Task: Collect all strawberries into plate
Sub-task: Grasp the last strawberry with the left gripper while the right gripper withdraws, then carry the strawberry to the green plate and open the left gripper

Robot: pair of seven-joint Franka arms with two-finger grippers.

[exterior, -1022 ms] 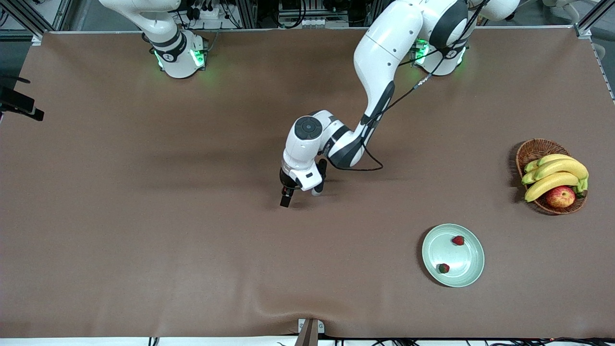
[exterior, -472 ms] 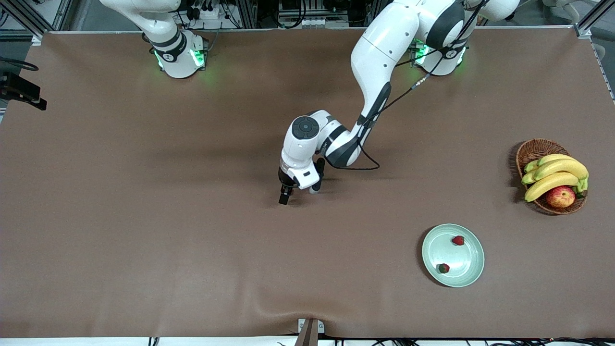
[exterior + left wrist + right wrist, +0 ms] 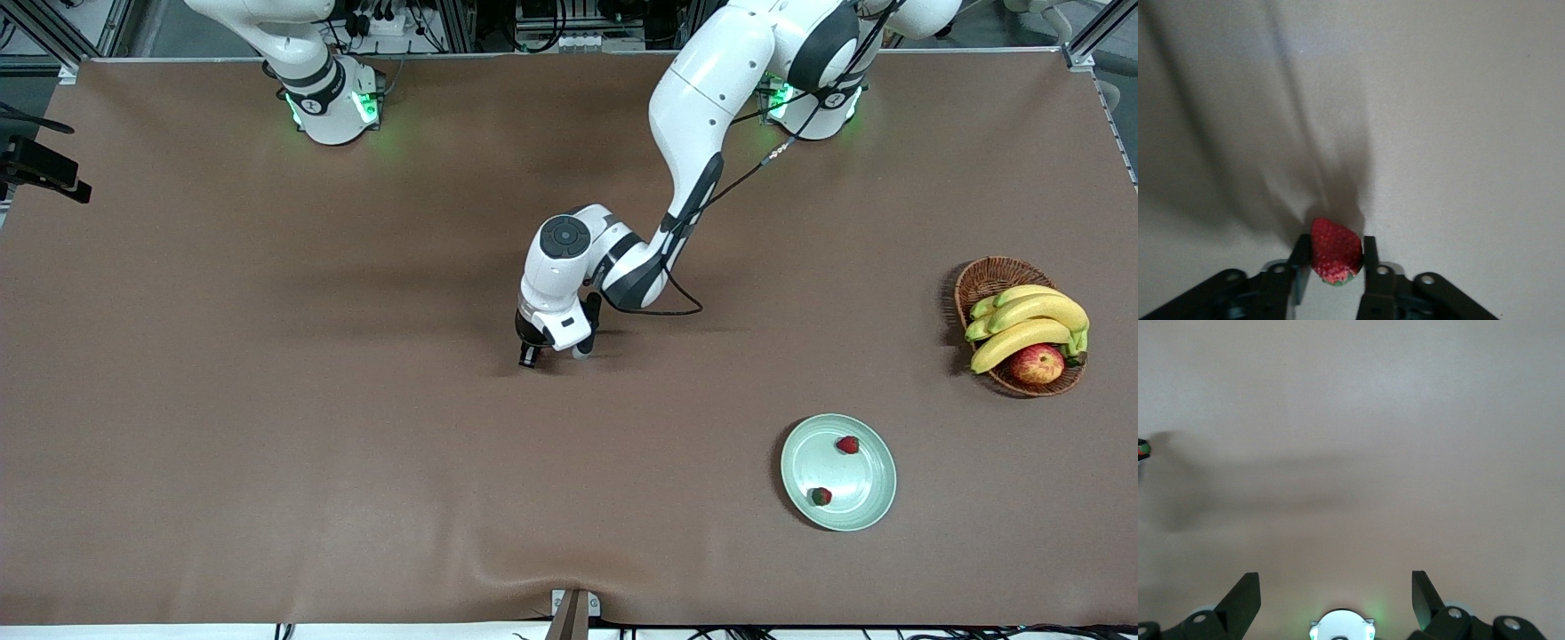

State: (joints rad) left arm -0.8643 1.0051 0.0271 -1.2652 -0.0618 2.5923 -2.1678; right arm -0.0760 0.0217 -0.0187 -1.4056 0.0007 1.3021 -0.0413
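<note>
We find the left gripper (image 3: pixel 1333 261) clamped on a strawberry (image 3: pixel 1335 251), well apart from the plate (image 3: pixel 838 472); the right gripper (image 3: pixel 1335 597) waits, spread wide.

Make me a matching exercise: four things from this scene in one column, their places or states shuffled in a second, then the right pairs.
1. left claw
2. right claw
3. apple
4. plate

a. holds two strawberries
b. open over bare table
c. in the basket beside bananas
d. shut on a strawberry

Pairs: 1-d, 2-b, 3-c, 4-a
</note>
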